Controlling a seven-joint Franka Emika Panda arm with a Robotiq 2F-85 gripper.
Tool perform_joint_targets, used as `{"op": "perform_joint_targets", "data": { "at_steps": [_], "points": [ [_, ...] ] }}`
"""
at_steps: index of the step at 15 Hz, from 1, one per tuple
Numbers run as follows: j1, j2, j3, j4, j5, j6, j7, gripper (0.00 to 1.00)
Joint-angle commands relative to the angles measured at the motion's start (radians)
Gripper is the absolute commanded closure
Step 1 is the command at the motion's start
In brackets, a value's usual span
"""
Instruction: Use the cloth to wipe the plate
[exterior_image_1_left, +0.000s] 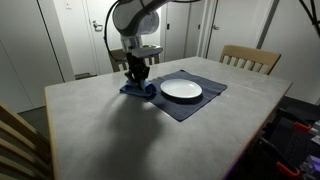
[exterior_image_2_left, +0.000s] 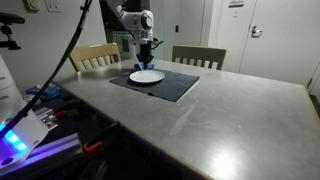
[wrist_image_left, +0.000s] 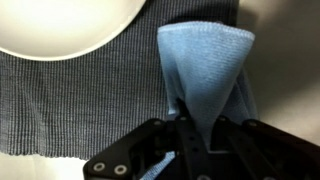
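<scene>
Tool (exterior_image_1_left: 139, 82) pinching cloth (wrist_image_left: 205, 70) over placemat (exterior_image_1_left: 195, 108), beside plate (exterior_image_1_left: 181, 89); chair (exterior_image_1_left: 250, 58) behind.

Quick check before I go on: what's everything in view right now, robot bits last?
plate: one, white, on the mat
mat: one, dark grey, on the table
cloth: one, light blue, at the mat's edge beside the plate, pinched in the gripper
table: one, pale grey, fills the scene
chairs: two, wooden, at the table's far edge in an exterior view
arm: one, white, above the cloth
gripper: one, black, shut on the cloth
</scene>
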Motion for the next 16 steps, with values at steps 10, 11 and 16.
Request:
{"op": "perform_joint_targets", "data": {
  "at_steps": [10,11,16],
  "points": [
    [0.017,-0.11,-0.008,-0.145,-0.02,0.049,0.003,0.97],
    [0.015,-0.128,-0.007,-0.17,-0.02,0.062,0.002,0.97],
    [0.014,-0.222,-0.008,-0.33,-0.022,0.155,0.009,0.97]
  ]
}}
